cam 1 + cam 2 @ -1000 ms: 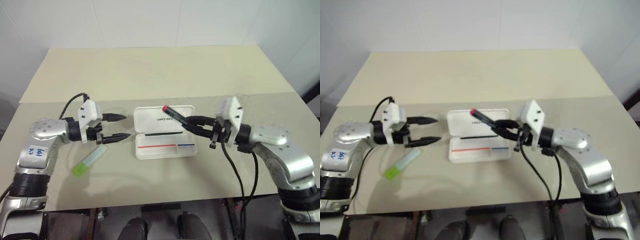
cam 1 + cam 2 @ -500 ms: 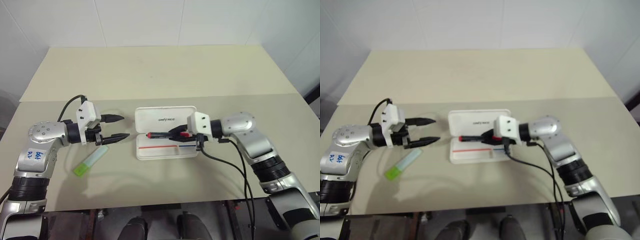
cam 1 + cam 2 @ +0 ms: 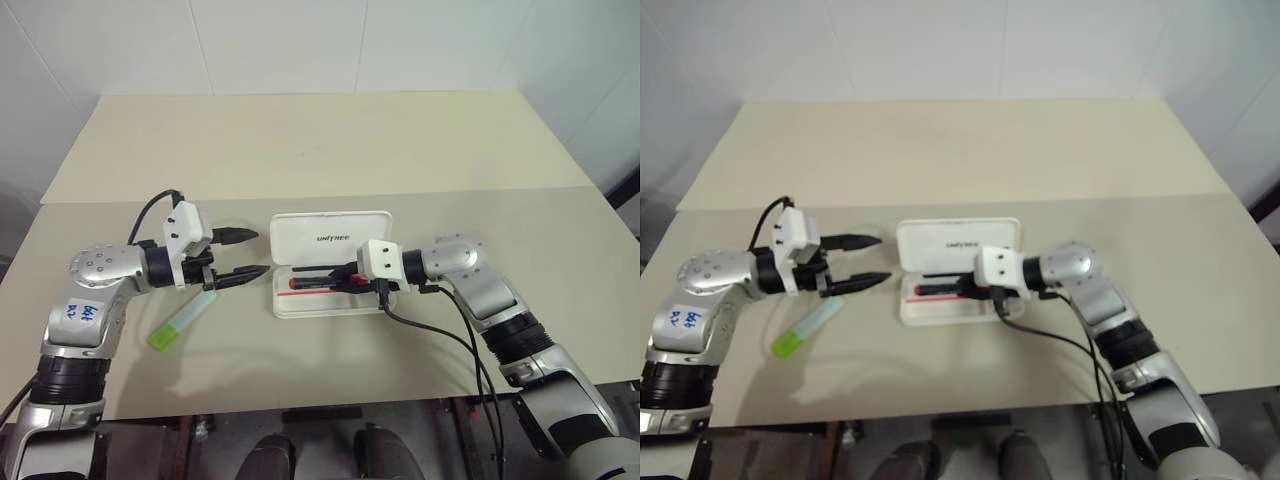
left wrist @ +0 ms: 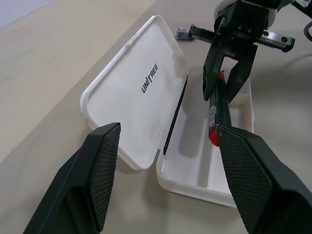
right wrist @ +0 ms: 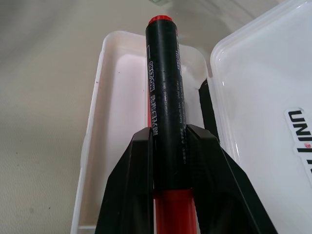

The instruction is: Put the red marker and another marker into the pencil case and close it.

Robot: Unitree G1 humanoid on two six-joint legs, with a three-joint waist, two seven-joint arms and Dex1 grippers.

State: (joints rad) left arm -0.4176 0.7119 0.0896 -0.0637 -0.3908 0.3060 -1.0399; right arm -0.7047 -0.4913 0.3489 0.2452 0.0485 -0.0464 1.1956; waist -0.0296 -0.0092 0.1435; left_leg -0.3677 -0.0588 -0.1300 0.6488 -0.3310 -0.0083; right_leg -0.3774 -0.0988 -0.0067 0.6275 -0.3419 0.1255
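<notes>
Table (image 3: 300, 140), beige and wide, carries everything; a seam crosses it from 9 to 3 o'clock behind the work area.

Pencil case (image 3: 333, 262), white, lies open at the table's centre, its lid (image 3: 332, 238) folded back flat toward 12 o'clock with dark lettering uppermost, its tray (image 3: 335, 304) toward 6 o'clock. The case's long axis runs 9 to 3 o'clock.

Right gripper (image 3: 345, 279) reaches in from 3 o'clock, low over the tray. Its two black fingers (image 5: 141, 195) are pinched on the red marker (image 3: 318, 283), gripping the black barrel near one end; the other red end points toward 9 o'clock. The marker's long axis lies parallel to the case's, directly above the tray's hollow. By my judgement the coming move is a short drop and release: the marker is already aligned with the tray and needs only the jaws to part.

Left gripper (image 3: 248, 254) hovers at 9 o'clock of the case, close beside it, jaws wide apart and holding nothing, fingers pointing toward 3 o'clock.

Green marker (image 3: 181, 322), lime and partly translucent, lies on the table at 7 o'clock of the left gripper, tilted from 7 to 1 o'clock. The left arm is plainly the nearer one to it.

Whether the red marker already touches the tray floor cannot be told; the gripper covers the marker's gripped end and much of the tray's stripe.
</notes>
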